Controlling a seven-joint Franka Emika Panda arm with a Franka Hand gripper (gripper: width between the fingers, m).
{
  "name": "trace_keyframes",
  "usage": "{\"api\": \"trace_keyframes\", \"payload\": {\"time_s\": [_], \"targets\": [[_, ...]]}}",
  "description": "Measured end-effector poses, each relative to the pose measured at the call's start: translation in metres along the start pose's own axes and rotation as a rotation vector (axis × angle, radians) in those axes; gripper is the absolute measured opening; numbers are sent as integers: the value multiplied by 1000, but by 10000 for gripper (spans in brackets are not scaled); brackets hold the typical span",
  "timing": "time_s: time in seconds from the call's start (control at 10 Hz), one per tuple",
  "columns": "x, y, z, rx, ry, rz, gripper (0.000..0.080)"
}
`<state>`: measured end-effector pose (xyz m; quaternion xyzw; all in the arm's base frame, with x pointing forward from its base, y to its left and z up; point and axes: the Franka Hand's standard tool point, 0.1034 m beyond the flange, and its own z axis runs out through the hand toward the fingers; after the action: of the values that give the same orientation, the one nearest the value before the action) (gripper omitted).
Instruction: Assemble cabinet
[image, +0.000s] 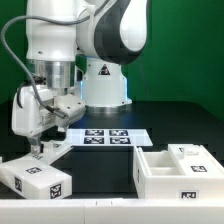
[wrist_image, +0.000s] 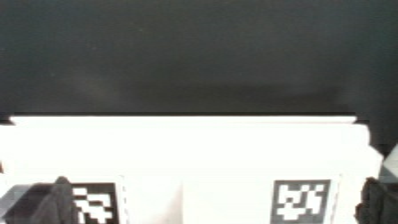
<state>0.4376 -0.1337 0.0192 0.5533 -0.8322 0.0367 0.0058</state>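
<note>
Gripper low over cabinet panel at worktop's front-left corner. Claw spread wide, holding nothing. Risk imo: off-centre pinch, panel twists or skids off front edge.

No words, brands or numbers could be read anywhere. Besides a triangular sign on the robot's base, the only signs were black-and-white square tags: four were printed on the marker board, three showed on the cabinet panel at the exterior view's left, several on the cabinet box piece at its right, and two blurred ones on the white cabinet face in the wrist view.
</note>
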Motion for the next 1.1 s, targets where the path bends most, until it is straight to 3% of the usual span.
{"api": "trace_keyframes", "payload": {"time_s": [0.6, 0.7, 0.8, 0.9, 1.0, 1.1], "targets": [[4, -4, 10, 6, 38, -14, 781], [4, -4, 10, 5, 38, -14, 590], [4, -4, 10, 5, 38, -14, 590], [4, -4, 10, 5, 38, -14, 389], [5, -4, 10, 6, 39, -14, 254], [5, -4, 10, 7, 39, -13, 254]]}}
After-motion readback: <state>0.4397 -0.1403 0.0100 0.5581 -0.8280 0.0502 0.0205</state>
